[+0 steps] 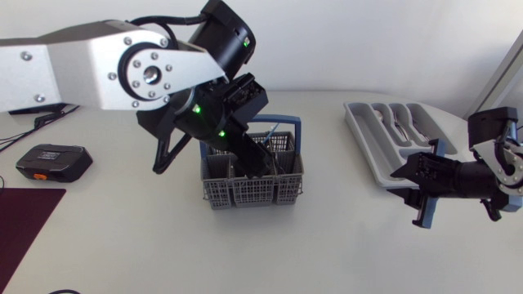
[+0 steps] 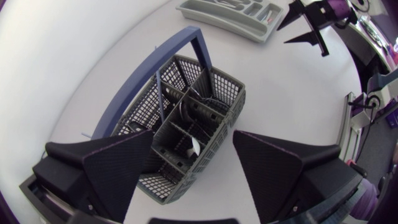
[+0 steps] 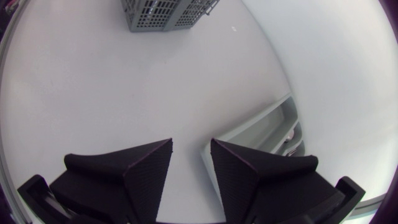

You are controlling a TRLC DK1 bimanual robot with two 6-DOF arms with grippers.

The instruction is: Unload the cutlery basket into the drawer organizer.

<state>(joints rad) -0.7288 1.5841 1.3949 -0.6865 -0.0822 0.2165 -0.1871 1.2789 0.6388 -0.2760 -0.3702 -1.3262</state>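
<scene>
The grey cutlery basket [image 1: 249, 186] with a blue handle [image 1: 290, 122] stands mid-table. My left gripper [image 1: 255, 162] hangs over it, fingers dipping toward its compartments. In the left wrist view the left gripper [image 2: 194, 163] is open wide, with the basket [image 2: 205, 106] ahead of and between its fingers and touching neither; a metal piece [image 2: 194, 147] shows in one compartment. The grey drawer organizer [image 1: 384, 155] lies at the right, with cutlery [image 1: 400, 122] in its slots. My right gripper [image 1: 425, 178] is by the organizer's near corner, open a little with nothing between its fingers [image 3: 149, 165].
A black and orange device [image 1: 53, 161] and a dark red mat [image 1: 24, 216] lie at the table's left side, with cables behind them. In the right wrist view the organizer [image 3: 264, 127] lies just ahead of the fingers and the basket [image 3: 165, 12] lies far ahead.
</scene>
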